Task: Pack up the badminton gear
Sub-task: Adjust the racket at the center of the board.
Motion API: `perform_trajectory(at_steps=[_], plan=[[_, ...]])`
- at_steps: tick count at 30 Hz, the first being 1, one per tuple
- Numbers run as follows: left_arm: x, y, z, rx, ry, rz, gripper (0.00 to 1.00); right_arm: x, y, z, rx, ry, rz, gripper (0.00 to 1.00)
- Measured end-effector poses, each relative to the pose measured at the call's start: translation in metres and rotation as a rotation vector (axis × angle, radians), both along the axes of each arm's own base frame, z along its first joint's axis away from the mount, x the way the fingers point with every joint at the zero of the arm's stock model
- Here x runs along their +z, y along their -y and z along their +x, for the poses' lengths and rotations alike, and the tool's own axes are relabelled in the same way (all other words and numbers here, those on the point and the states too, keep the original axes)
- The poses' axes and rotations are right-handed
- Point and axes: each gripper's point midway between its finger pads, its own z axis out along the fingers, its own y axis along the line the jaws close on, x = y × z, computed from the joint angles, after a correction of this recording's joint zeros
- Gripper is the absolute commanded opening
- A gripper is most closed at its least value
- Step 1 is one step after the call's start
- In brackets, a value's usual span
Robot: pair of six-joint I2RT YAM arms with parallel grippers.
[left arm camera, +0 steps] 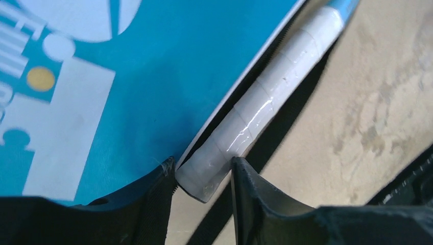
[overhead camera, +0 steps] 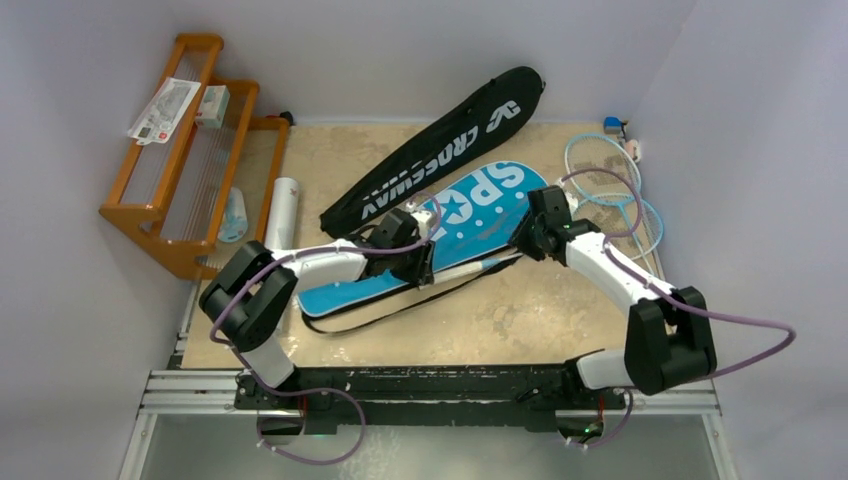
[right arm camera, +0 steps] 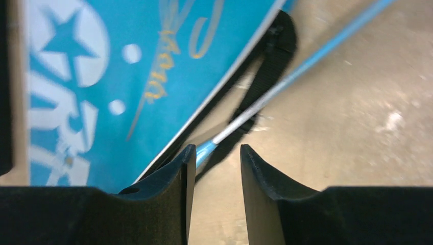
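top looks down; wrists closely share blue cover (left arm camera: 127,102).

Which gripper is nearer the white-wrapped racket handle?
Left. The left gripper has the white-wrapped racket handle between its fingers; the right gripper is further along, at the thin light-blue shaft.

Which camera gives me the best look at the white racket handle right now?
Left wrist: the racket handle sits close up, its end between the fingers. Top external shows it only as a thin white strip beside the blue cover. Right wrist shows just the shaft.
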Motion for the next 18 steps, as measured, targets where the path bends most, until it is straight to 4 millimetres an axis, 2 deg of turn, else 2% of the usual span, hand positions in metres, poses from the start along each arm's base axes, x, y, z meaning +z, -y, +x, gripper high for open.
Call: perform_trajectory(at_steps=[4,6,8,12,14,18], plan=[[0.001,0.02,-0.026,-0.11,-0.026,-0.021,0.28,-0.032,0.023,-0.019,-0.103,-0.145,-0.102,0.41],[-0.001,0.027,-0.044,-0.164,-0.059,-0.035,0.26,-0.04,0.029,-0.025,-0.127,-0.183,-0.127,0.42],[-0.001,0.029,-0.056,-0.195,-0.083,-0.056,0.25,-0.042,0.032,-0.026,-0.144,-0.195,-0.136,0.45],[0.001,0.022,-0.065,-0.199,-0.098,-0.057,0.2,-0.042,0.03,-0.023,-0.146,-0.179,-0.122,0.5],[0.003,0.02,-0.066,-0.197,-0.101,-0.053,0.26,-0.042,0.027,-0.021,-0.133,-0.164,-0.111,0.49],[0.01,0.013,-0.067,-0.177,-0.094,-0.037,0.48,-0.041,0.025,-0.019,-0.113,-0.152,-0.105,0.48]])
